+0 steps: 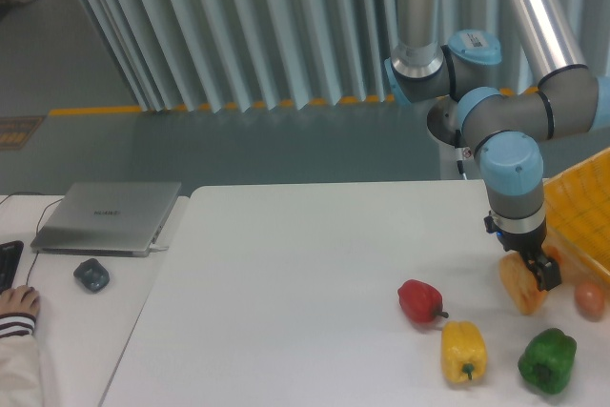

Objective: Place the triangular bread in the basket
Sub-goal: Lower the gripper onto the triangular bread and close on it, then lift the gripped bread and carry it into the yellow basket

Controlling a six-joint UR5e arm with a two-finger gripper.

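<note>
The pincer (534, 272) points down over the white bench (305, 274), its dark fingers open at the upper part of the golden orange-tan wedge-shaped bread (523, 289); whether the bread's lower end touches the bench cannot be told. The bright yellow-orange lattice plastic basket (581, 207) stands just right of and behind the pincer. A small round tan ball (589, 298) lies just right. A red bell pepper (419, 301) lies left, a yellow bell pepper (463, 352) and a green bell pepper (547, 360) nearer the camera.

Robotics lab: arm (534, 111), laptop (110, 216), corrugated wall (238, 26).
</note>
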